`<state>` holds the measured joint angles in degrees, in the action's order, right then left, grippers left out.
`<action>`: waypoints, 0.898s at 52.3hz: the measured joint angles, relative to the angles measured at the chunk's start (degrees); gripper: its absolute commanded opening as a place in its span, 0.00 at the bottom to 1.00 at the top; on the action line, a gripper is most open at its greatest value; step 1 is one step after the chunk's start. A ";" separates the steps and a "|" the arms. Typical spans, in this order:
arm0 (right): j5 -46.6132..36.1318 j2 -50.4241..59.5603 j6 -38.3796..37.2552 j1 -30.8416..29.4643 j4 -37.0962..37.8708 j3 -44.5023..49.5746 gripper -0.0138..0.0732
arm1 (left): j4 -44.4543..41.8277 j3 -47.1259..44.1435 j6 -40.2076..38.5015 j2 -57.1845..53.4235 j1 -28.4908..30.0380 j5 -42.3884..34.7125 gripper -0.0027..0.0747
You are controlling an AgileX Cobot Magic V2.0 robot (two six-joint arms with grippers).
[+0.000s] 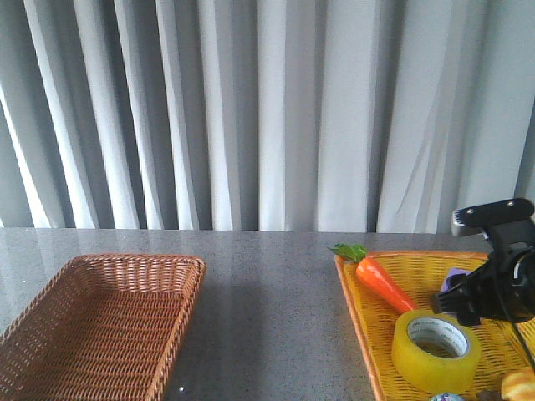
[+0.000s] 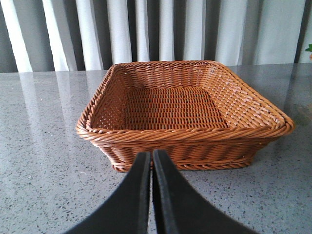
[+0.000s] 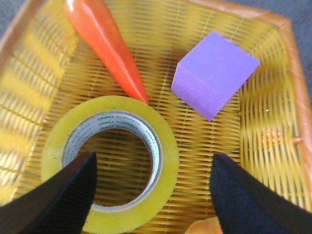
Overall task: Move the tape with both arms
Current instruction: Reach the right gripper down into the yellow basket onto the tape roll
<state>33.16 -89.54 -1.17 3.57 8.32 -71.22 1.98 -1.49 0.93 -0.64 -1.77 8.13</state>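
Right jaws spread wide over the tape (image 3: 109,161); carrot (image 3: 105,46) and purple block (image 3: 214,73) lie just beyond. Left jaws pressed together before a brown basket (image 2: 185,131).

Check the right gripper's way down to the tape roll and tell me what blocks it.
Nothing visible blocks it. The right gripper is open above the tape roll, which lies flat in the yellow basket. The toy carrot ends at the roll's edge, and the purple block sits apart, both outside the fingers.

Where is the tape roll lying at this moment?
In the front view, the tape lies flat in the yellow basket on the right, beside the toy carrot, under the right pincer.
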 measured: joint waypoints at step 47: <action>11.97 -19.39 -6.86 0.00 6.80 -13.31 0.15 | 0.00 0.00 0.00 0.00 0.00 0.00 0.03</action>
<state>45.13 -108.93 -8.03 3.57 15.12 -84.53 1.98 -1.49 0.93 -0.64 -1.77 8.13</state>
